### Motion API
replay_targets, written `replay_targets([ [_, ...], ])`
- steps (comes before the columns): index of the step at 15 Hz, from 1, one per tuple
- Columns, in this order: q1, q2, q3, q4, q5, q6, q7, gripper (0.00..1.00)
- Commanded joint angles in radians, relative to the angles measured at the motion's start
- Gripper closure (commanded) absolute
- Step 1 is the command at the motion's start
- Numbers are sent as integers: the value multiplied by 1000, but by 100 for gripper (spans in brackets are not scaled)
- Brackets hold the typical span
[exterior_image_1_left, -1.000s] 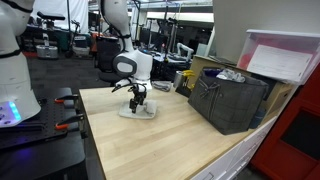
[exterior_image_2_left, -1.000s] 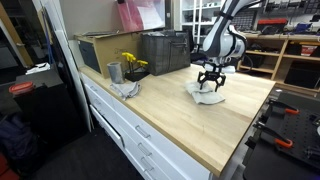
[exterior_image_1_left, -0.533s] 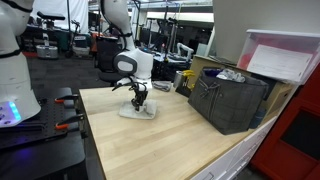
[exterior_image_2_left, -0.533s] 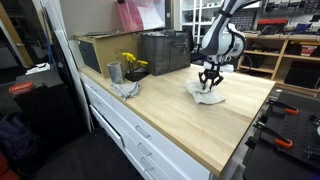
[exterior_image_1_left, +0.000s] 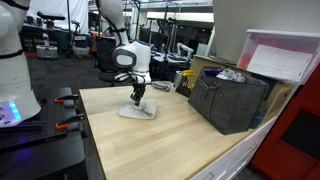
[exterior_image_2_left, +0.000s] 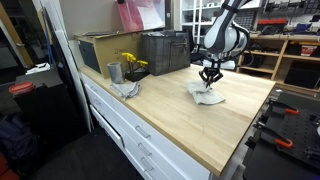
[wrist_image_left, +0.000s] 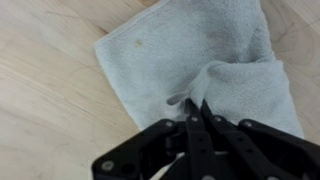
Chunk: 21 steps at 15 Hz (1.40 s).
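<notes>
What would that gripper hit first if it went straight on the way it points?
The grey cloth, whose fold the gripper already pinches; right beneath it, probably the wooden tabletop.

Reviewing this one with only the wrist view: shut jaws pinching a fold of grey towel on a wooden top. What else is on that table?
Observer: A dark fabric bag stands on the table, well apart from the towel.
Operator: Anything else up there?
Observer: In an exterior view, a grey cup stands by yellow flowers near the bag.
Operator: Is the towel off the wood?
Observer: Most of it lies flat; only the pinched fold rises to the gripper.
</notes>
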Motion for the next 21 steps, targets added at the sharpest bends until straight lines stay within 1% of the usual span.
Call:
replay_targets([
  [1,181,-79,-139,-11,-197,-83,179,99],
  [3,235,-90,-165,28,-307,-133,262,99],
  [5,253,-90,-154,82,-391,-186,322,99],
  [8,241,-77,-114,176,-469,-270,377,99],
  [10,207,-65,-78,240,-450,-327,380,99],
  [13,157,-52,-51,310,-412,-402,403,99],
  [17,113,-45,-34,336,-416,-440,408,99],
  [21,112,-32,-30,335,-441,-460,436,99],
])
